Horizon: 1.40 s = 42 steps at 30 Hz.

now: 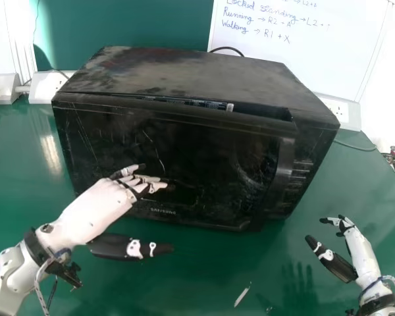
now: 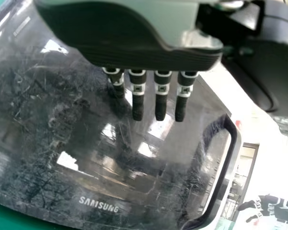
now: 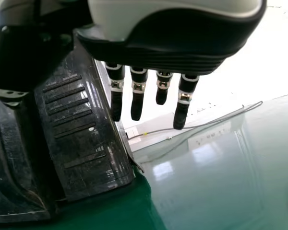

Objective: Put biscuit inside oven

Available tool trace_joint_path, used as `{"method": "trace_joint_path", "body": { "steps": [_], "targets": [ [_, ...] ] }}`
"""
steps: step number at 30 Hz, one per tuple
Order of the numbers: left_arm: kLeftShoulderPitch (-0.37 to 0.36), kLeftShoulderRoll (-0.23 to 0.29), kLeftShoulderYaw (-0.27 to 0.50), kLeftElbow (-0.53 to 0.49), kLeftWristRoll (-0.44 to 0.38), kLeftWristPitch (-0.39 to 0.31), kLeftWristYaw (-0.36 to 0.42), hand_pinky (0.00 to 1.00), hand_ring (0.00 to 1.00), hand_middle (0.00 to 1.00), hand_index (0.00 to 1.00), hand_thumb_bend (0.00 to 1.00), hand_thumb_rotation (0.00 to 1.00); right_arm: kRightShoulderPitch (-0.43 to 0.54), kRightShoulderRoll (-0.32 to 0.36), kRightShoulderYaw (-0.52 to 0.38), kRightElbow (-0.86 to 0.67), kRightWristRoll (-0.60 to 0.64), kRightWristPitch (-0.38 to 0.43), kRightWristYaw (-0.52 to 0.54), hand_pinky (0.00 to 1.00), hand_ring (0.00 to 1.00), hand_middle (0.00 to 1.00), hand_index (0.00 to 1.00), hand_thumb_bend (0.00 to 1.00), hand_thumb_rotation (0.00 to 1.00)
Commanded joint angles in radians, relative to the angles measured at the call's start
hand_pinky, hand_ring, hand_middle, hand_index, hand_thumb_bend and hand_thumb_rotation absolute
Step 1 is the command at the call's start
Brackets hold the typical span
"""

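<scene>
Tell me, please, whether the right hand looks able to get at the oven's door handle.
Probably yes: the right hand is open, to the right of the door handle, with nothing visible standing between them.

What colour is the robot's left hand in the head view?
The left hand is white with black fingertips and a black thumb, best seen in the head view.

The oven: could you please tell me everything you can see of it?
The oven is a black box on the green table, its surface scuffed and glossy in front. Its door faces the robot, with a handle at the right beside the buttons; a narrow gap shows along the door's top edge. The left hand is before the door, contact unclear.
</scene>
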Motion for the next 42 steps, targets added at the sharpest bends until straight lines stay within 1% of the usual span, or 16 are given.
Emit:
{"method": "trace_joint_path", "body": {
  "steps": [1, 6, 8, 13, 15, 20, 25, 30, 34, 42],
  "targets": [
    [-0.018, 0.002, -0.018, 0.017, 0.004, 0.009, 0.004, 0.79, 0.89, 0.93, 0.90, 0.90, 1.00, 0.008, 0.008, 0.001, -0.006, 0.011, -0.003, -0.005, 0.78, 0.86, 0.88, 0.83, 0.96, 0.30],
    [-0.048, 0.006, -0.037, 0.038, 0.008, 0.021, -0.002, 0.80, 0.89, 0.94, 0.90, 0.89, 1.00, 0.008, 0.005, 0.004, -0.009, 0.006, -0.001, -0.005, 0.79, 0.86, 0.88, 0.83, 0.96, 0.30],
    [-0.058, 0.007, -0.043, 0.043, 0.011, 0.028, -0.002, 0.79, 0.89, 0.93, 0.90, 0.89, 1.00, 0.007, 0.007, 0.004, -0.010, 0.010, -0.002, -0.004, 0.78, 0.86, 0.88, 0.83, 0.96, 0.29],
    [-0.076, 0.003, -0.054, 0.066, 0.020, 0.028, 0.014, 0.78, 0.89, 0.93, 0.90, 0.89, 1.00, 0.004, 0.007, 0.008, 0.005, 0.009, -0.027, -0.016, 0.77, 0.85, 0.88, 0.82, 0.96, 0.28],
    [-0.084, 0.001, -0.059, 0.078, 0.020, 0.024, 0.019, 0.77, 0.88, 0.93, 0.90, 0.89, 1.00, 0.004, 0.005, 0.008, 0.008, 0.008, -0.034, -0.016, 0.76, 0.85, 0.88, 0.82, 0.96, 0.29],
    [-0.104, 0.003, -0.068, 0.097, 0.026, 0.024, 0.020, 0.78, 0.89, 0.93, 0.90, 0.88, 1.00, 0.005, 0.010, 0.006, 0.003, 0.012, -0.021, -0.011, 0.78, 0.86, 0.88, 0.83, 0.96, 0.27],
    [-0.113, 0.004, -0.072, 0.116, 0.030, 0.023, 0.025, 0.79, 0.89, 0.94, 0.91, 0.89, 1.00, 0.006, 0.010, 0.006, 0.001, 0.017, -0.018, -0.007, 0.78, 0.86, 0.88, 0.83, 0.96, 0.28],
    [-0.118, 0.003, -0.078, 0.122, 0.030, 0.033, 0.025, 0.79, 0.89, 0.94, 0.91, 0.90, 1.00, 0.007, 0.009, 0.007, -0.007, 0.022, -0.007, -0.003, 0.79, 0.86, 0.88, 0.83, 0.96, 0.26],
    [-0.127, 0.002, -0.084, 0.132, 0.026, 0.043, 0.017, 0.79, 0.89, 0.94, 0.91, 0.90, 1.00, 0.006, 0.008, 0.007, -0.001, 0.022, -0.009, -0.006, 0.78, 0.86, 0.88, 0.83, 0.96, 0.28],
    [-0.160, -0.001, -0.103, 0.170, 0.027, 0.051, 0.016, 0.78, 0.89, 0.95, 0.91, 0.89, 1.00, 0.006, 0.008, 0.010, -0.007, 0.021, -0.005, -0.004, 0.77, 0.85, 0.88, 0.82, 0.96, 0.27]
  ]
}}
